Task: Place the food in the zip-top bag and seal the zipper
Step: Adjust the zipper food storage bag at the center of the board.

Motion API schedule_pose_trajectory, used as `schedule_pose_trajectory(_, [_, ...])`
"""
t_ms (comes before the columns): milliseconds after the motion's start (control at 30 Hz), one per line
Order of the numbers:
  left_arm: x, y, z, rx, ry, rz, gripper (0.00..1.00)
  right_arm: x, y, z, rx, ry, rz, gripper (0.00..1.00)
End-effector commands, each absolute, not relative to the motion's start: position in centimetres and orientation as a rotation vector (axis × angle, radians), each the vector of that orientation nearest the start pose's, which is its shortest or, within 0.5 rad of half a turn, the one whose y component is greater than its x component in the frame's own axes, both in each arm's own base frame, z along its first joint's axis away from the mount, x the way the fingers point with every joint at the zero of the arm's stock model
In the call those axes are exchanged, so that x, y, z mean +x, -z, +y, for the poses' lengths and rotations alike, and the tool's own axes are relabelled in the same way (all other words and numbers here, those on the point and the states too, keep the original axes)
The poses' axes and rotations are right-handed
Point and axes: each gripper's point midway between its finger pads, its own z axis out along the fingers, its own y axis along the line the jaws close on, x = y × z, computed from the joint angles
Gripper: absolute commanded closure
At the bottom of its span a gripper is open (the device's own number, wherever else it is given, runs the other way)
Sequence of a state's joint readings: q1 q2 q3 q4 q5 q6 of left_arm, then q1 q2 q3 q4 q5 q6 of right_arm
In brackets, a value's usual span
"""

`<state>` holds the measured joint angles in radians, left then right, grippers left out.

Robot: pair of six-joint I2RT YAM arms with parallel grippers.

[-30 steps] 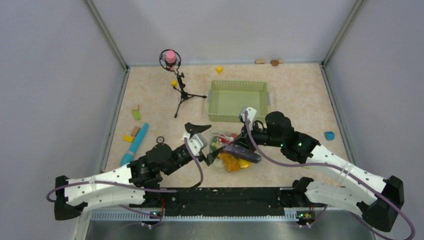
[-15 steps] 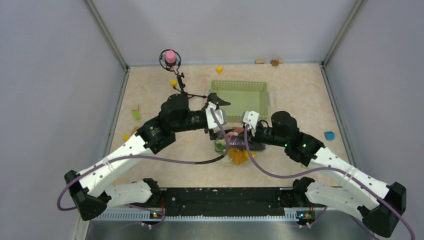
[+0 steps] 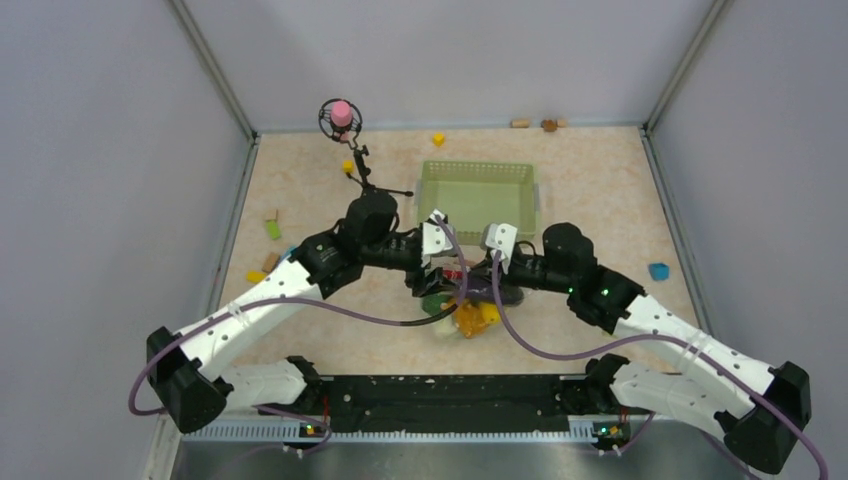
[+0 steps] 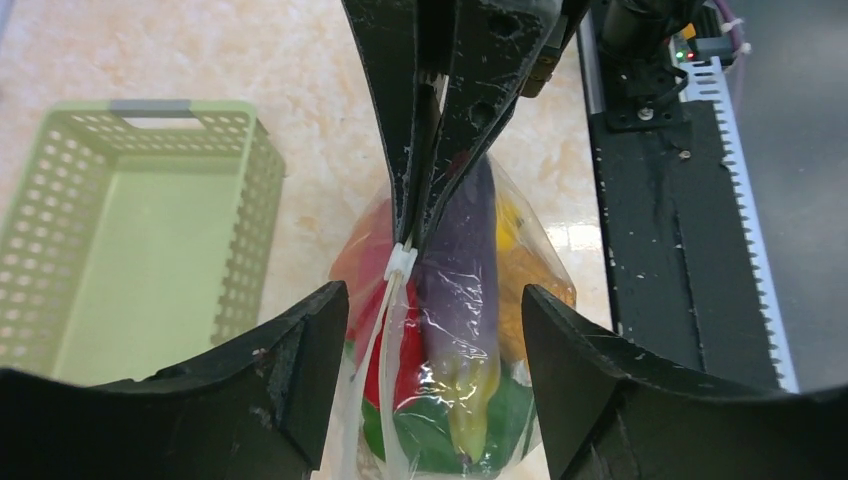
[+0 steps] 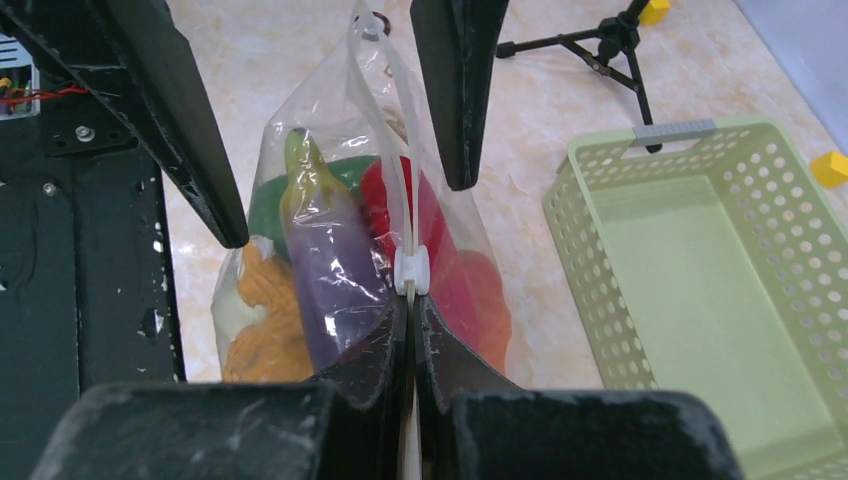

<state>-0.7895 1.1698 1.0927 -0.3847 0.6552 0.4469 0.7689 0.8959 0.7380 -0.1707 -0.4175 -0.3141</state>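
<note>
Pinching the zipper (image 5: 400,190), your right tool (image 5: 411,300) is clamped tight; your left tool (image 4: 432,292) straddles it, wide. The zip-top bag (image 5: 315,110) holds food (image 4: 455,270).

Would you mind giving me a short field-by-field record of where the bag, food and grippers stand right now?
bag: zip-top bag, held upright by its mouth
food: eggplant, red, orange and green pieces, inside bag
right gripper: shut on zipper, behind white slider
left gripper: open, astride bag
basket: beside bag
seal: cannot tell
</note>
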Motion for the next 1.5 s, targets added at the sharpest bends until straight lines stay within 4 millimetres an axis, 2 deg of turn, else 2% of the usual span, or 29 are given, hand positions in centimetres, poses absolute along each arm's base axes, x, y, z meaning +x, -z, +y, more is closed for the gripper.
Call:
schedule_pose_trajectory(0, [17.9,-26.9,-32.1,1.475,1.000,1.362,0.34,19.4,-24.5,27.8,-1.216,-0.732,1.360,1.00])
schedule_pose_trajectory(167, [18.5,-25.2,-32.6,1.496,1.071,1.451,0.47,18.8,-24.2,28.3,-1.248,-0.772,1.333,1.00])
schedule_pose_trajectory(367, [18.7,-24.2,-32.6,1.530,1.133,1.455,0.55,18.4,-24.8,28.3,-1.247,-0.786,1.320,1.00])
schedule_pose_trajectory(433, [18.8,-23.9,-32.8,1.521,1.151,1.471,0.61,18.0,-24.6,28.4,-1.272,-0.806,1.308,1.00])
schedule_pose_trajectory(600, [18.6,-23.2,-33.1,1.533,1.204,1.512,0.70,17.8,-23.9,28.6,-1.311,-0.818,1.316,1.00])
schedule_pose_trajectory(633, [18.6,-23.0,-33.1,1.544,1.210,1.516,0.73,17.8,-23.9,28.7,-1.311,-0.816,1.315,1.00])
schedule_pose_trajectory(700, [18.4,-22.7,-33.0,1.573,1.215,1.515,0.88,17.9,-24.0,28.7,-1.308,-0.814,1.310,1.00])
schedule_pose_trajectory(733, [18.4,-22.6,-33.0,1.577,1.213,1.526,0.99,18.0,-24.1,28.7,-1.306,-0.811,1.310,1.00])
schedule_pose_trajectory(767, [18.4,-22.5,-32.9,1.579,1.209,1.535,1.00,18.1,-24.1,28.6,-1.301,-0.803,1.316,0.96])
schedule_pose_trajectory(833, [18.3,-22.3,-32.6,1.591,1.199,1.544,1.00,18.2,-23.9,28.1,-1.290,-0.781,1.347,0.79])
schedule_pose_trajectory(933, [18.1,-22.3,-32.2,1.595,1.184,1.534,1.00,18.3,-22.7,27.2,-1.292,-0.745,1.427,0.63])
schedule_pose_trajectory(1067, [17.5,-22.7,-31.8,1.595,1.187,1.494,1.00,17.8,-21.3,26.7,-1.322,-0.741,1.467,0.58])
schedule_pose_trajectory(1100, [17.2,-22.8,-31.7,1.598,1.193,1.479,1.00,18.0,-21.5,26.8,-1.312,-0.739,1.460,0.61])
schedule_pose_trajectory(1167, [17.0,-22.9,-31.7,1.596,1.200,1.463,1.00,18.3,-22.0,27.0,-1.295,-0.736,1.441,0.76])
schedule_pose_trajectory(1233, [17.0,-23.1,-31.7,1.587,1.203,1.463,1.00,18.5,-22.5,27.2,-1.285,-0.735,1.419,0.97])
schedule_pose_trajectory(1267, [17.0,-23.0,-31.8,1.584,1.206,1.471,1.00,18.5,-22.7,27.3,-1.282,-0.736,1.404,1.00])
schedule_pose_trajectory(1333, [17.1,-23.0,-31.8,1.577,1.208,1.483,1.00,18.5,-23.1,27.5,-1.271,-0.747,1.377,1.00])
schedule_pose_trajectory(1367, [17.2,-22.9,-31.9,1.572,1.208,1.494,0.95,18.4,-23.2,27.6,-1.267,-0.755,1.370,1.00])
schedule_pose_trajectory(1433, [17.5,-22.8,-32.0,1.561,1.206,1.518,0.71,18.3,-23.4,27.8,-1.267,-0.772,1.353,1.00])
schedule_pose_trajectory(1467, [17.7,-22.6,-32.1,1.556,1.201,1.529,0.63,18.1,-23.5,27.9,-1.269,-0.783,1.344,1.00])
